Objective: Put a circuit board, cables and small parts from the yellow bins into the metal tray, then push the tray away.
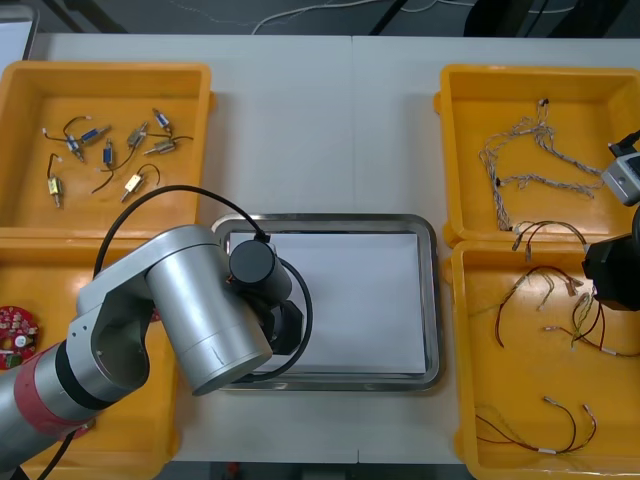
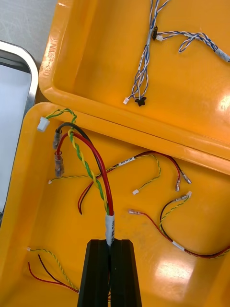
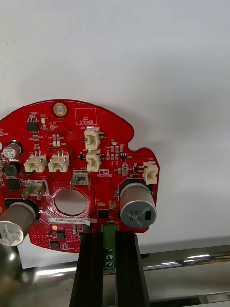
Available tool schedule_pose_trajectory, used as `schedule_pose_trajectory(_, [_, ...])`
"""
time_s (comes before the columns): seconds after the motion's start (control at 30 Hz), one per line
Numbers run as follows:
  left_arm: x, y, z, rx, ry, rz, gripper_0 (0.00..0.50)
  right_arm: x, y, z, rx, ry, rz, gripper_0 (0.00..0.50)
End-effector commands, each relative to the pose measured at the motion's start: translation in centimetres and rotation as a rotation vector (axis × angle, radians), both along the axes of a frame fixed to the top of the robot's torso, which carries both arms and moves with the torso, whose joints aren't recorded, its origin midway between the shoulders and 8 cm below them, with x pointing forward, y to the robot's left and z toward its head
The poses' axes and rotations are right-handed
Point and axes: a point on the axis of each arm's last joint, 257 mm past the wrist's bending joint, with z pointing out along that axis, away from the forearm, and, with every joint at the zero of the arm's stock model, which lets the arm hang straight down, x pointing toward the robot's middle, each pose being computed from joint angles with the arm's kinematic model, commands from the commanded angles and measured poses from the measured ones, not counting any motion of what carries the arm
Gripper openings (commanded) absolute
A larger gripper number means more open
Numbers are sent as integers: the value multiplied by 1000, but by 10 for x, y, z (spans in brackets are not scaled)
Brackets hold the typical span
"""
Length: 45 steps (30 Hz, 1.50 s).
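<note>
Front view: the metal tray [image 1: 330,218] sits in the middle of the desk [image 1: 320,120], its inside white. The left arm [image 1: 190,310] reaches from the lower left of the frame over the tray's left part. The right arm [image 1: 610,270] stands at the right edge, above the lower right yellow bin [image 1: 462,400]. From there the tray lies to the left. Small metal parts [image 1: 105,150] lie untouched in the upper left bin [image 1: 100,68], and a spare red board [image 1: 15,330] lies at the left edge.

Right wrist view: the right claw [image 2: 110,242] is pinched almost fully together on a cable bundle [image 2: 109,225] of red, black and twisted yellow-green strands, gripped at its white sleeve. The bundle runs straight out from the fingertips and then arcs toward the tray's rim [image 2: 29,72], its plug ends nearest that rim. More cables lie loose on the bin floor around it.

Left wrist view: the left claw [image 3: 110,235] is clamped on the green connector at the edge of a round red circuit board [image 3: 72,172]. The board stretches away from the fingertips over the tray's white floor, with the shiny rim [image 3: 191,261] just behind the fingers. Whether the board touches the floor cannot be told.

The left arm looks closer to finishing: its board is already at the tray, so the coming move is probably the release, after whatever lowering may still be needed. The right arm's cable must first cross the bin wall.
</note>
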Motion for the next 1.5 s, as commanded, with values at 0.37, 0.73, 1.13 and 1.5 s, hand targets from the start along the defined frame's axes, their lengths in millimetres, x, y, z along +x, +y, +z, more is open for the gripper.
schedule_pose_trajectory(0.37, [-12, -6, -2, 28, -3, -64, 500, 2, -1, 13, -18, -30, -17, 0])
schedule_pose_trajectory(0.73, [-1, 0, 58, -23, -53, -72, 500, 2, -1, 13, -18, -30, -17, 0])
schedule_pose_trajectory(1.13, [42, 39, 131, -89, -133, 10, 500, 2, -1, 13, -18, -30, -17, 0])
schedule_pose_trajectory(1.5, [59, 104, 185, -114, -169, 109, 500, -1, 28, 6, -11, 4, 73, 0])
